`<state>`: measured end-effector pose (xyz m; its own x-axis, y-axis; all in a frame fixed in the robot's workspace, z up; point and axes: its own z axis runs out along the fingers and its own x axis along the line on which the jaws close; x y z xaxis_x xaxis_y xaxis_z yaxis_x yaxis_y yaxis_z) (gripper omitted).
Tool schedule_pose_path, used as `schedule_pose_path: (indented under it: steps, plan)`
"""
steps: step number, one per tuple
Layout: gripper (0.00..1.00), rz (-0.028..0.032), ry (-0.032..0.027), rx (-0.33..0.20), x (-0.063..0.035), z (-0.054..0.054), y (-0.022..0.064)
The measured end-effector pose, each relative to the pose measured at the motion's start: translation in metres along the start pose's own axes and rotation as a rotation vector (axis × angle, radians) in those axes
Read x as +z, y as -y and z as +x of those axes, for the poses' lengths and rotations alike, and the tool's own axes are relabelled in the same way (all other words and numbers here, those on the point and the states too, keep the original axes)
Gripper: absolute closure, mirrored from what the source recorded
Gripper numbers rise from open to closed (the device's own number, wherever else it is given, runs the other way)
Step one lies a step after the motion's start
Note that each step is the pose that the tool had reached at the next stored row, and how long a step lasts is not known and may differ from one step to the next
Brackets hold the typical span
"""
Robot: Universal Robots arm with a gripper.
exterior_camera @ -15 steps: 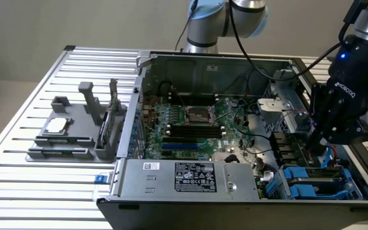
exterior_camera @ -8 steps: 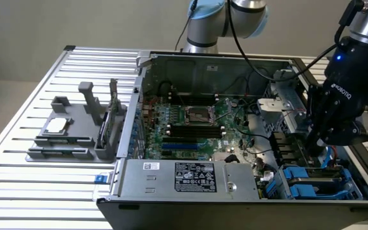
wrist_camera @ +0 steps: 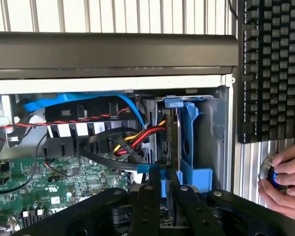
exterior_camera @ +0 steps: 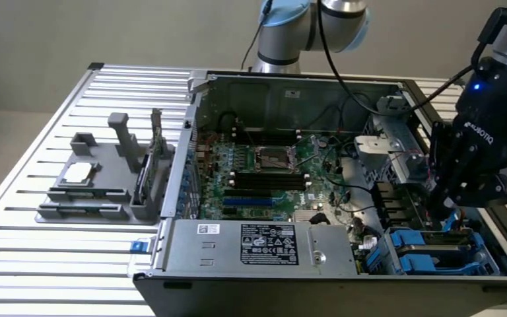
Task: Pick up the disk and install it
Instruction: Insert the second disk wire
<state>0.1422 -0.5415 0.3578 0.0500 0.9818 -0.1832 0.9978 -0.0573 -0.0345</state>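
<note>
The fingers [wrist_camera: 146, 206] are closed on the edge of the disk [wrist_camera: 173, 137]; it stands on edge in its blue carrier inside the corner bay of the computer case [wrist_camera: 113, 54]; beyond lies a keyboard [wrist_camera: 270, 69] on the counter [wrist_camera: 113, 14].

Bright even light glares off the slatted table [exterior_camera: 24, 264], case [exterior_camera: 324, 297] interior shadowed.
</note>
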Motion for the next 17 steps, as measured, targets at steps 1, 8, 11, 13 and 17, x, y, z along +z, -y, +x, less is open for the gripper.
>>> schedule_pose_path:
  steps: [1,8,11,13,17]
  plan:
    - [0.82,0.0009,-0.0022,0.000,0.0005,-0.0015,-0.0008]
    - [0.82,0.0088,-0.0104,-0.006,0.0048,-0.0062,-0.0041]
    - [0.82,0.0137,-0.0115,-0.010,0.0064,-0.0075,-0.0058]
    - [0.82,0.0159,-0.0116,-0.013,0.0071,-0.0080,-0.0073]
    - [0.82,0.0186,-0.0130,-0.020,0.0093,-0.0091,-0.0099]
